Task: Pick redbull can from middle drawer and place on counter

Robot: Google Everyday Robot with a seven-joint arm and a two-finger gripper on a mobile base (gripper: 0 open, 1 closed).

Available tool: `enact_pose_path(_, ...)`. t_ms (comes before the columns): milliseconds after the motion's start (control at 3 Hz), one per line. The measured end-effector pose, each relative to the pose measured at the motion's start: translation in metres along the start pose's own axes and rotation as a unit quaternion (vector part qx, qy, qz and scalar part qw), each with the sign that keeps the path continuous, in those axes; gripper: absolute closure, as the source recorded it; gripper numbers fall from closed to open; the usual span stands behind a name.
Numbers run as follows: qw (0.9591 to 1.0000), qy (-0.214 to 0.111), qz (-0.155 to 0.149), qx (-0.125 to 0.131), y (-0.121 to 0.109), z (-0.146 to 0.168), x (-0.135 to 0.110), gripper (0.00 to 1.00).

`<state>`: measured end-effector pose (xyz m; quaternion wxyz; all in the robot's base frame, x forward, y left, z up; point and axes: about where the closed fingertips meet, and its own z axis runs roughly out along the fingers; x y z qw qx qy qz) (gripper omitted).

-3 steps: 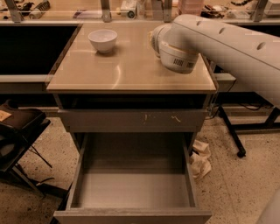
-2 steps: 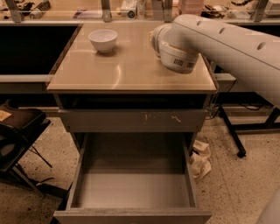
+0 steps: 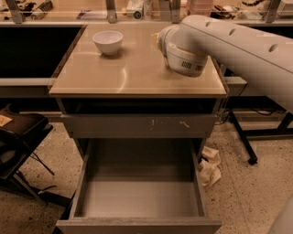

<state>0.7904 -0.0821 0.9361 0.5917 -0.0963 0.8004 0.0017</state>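
Observation:
The middle drawer (image 3: 139, 194) is pulled wide open below the counter. Its plain grey floor and side walls show, with nothing visible inside. The redbull can is not in view. The glossy beige counter (image 3: 132, 73) carries a white bowl (image 3: 108, 42) at its back left. My white arm reaches in from the right, and its round wrist housing (image 3: 183, 52) hangs over the counter's back right part. My gripper is hidden behind that housing, on its far side above the counter.
A closed grey drawer front with white scratch marks (image 3: 139, 125) sits between counter and open drawer. A cluttered workbench with metal posts (image 3: 110, 11) runs along the back. A dark chair (image 3: 18, 137) stands at left, and crumpled paper (image 3: 209, 167) lies on the floor at right.

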Motion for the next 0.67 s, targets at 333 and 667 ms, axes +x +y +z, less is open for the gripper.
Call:
enact_pose_path(333,1.0,0.0,0.0,0.0,0.0,-0.0001,-0.0002,0.0)
enact_pose_path(667,1.0,0.0,0.0,0.0,0.0,-0.0001,-0.0002,0.0)
